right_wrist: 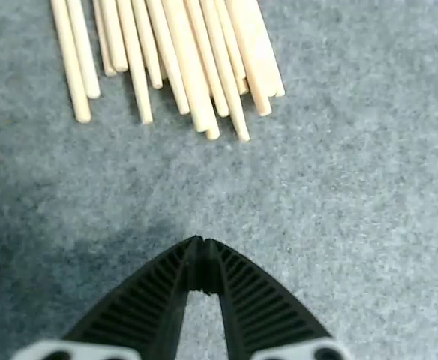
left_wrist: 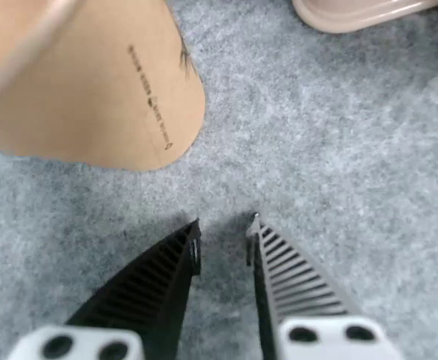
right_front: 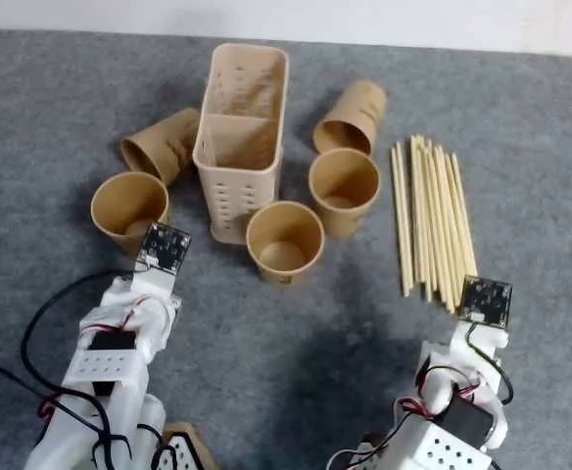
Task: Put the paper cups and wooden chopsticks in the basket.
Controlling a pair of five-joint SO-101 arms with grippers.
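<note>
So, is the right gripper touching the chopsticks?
Apart. The right wrist view shows bare carpet between the right gripper and the chopsticks.

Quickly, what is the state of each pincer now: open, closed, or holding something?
Left pincer: open, holding nothing, near a paper cup.
Right pincer: closed, holding nothing, short of the chopsticks.

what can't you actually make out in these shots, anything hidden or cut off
High view: the right arm's camera board covers some near ends of the chopsticks; they overlap, so no sure count.
Left wrist view: the paper cup is cut off by the frame edges, its inside mostly unseen.
Left wrist view: the basket is cut off by the edge, bar one corner.
</note>
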